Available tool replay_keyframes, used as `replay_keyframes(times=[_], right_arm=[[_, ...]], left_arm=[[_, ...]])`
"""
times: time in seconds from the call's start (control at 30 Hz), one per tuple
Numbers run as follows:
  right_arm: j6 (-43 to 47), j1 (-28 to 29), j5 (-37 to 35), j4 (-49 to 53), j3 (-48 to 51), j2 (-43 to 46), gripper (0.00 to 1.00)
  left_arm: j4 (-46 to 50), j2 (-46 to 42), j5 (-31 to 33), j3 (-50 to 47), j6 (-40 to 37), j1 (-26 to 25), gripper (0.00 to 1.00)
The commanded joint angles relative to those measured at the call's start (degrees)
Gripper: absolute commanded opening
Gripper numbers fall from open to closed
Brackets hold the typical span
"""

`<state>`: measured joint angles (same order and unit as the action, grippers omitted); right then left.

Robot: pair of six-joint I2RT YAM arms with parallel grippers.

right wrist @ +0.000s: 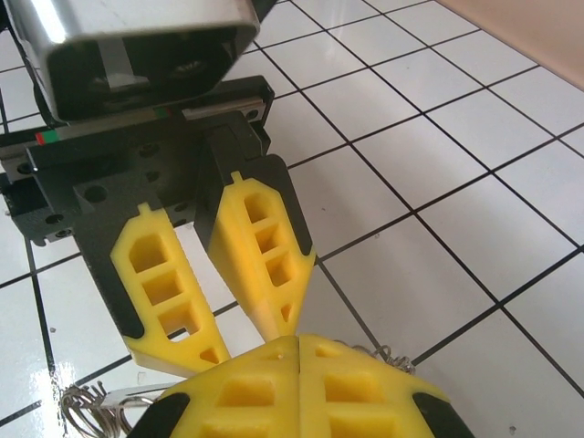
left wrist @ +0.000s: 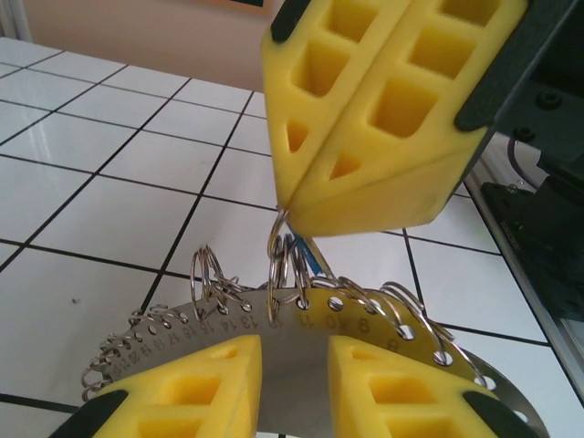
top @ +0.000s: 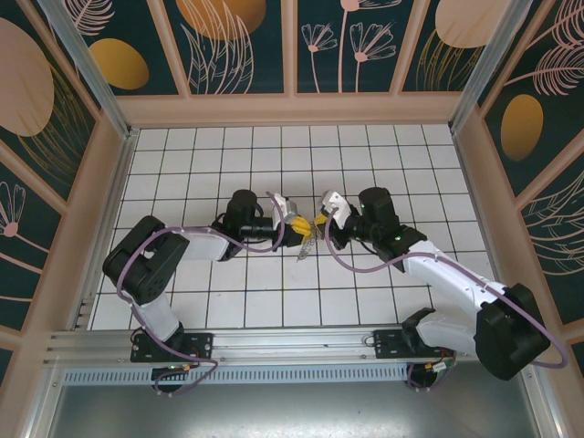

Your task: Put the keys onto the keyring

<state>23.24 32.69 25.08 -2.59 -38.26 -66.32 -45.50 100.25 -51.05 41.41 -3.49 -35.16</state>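
Threading a small ring onto the keyring, held between the two arms above the tiled floor (left wrist: 91,210).
The right gripper (left wrist: 294,208) has its fingers pressed together, pinching the top of a small wire ring (left wrist: 281,239). That ring sits at a hole in the keyring (left wrist: 365,315), a flat grey plate edged with numbered holes and more rings. A blue key (left wrist: 310,260) peeks out just behind. The left gripper (left wrist: 294,356) is spread, with the plate lying across the gap, not pinched. Doing this well likely means the left fingers clamping the plate's edge first. The right can then turn the ring gently along its coil, never tugging sideways.
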Motion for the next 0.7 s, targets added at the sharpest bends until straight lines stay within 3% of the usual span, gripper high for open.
replay_keyframes(times=[0.0, 0.5, 0.67], right_arm=[[0.7, 0.6, 0.2, -1.2, -2.3, -0.5, 0.0], [1.0, 0.9, -0.2, -1.3, -2.5, -0.1, 0.0], [1.0, 1.0, 0.1, -1.4, -2.5, -0.2, 0.0]], left_arm=[[2.0, -1.7, -1.2, 1.8, -1.9, 0.2, 0.27], [12.8, -2.7, -1.3, 6.1, -7.4, 0.2, 0.29], [15.3, -2.3, -0.6, 7.3, -9.2, 0.1, 0.25]])
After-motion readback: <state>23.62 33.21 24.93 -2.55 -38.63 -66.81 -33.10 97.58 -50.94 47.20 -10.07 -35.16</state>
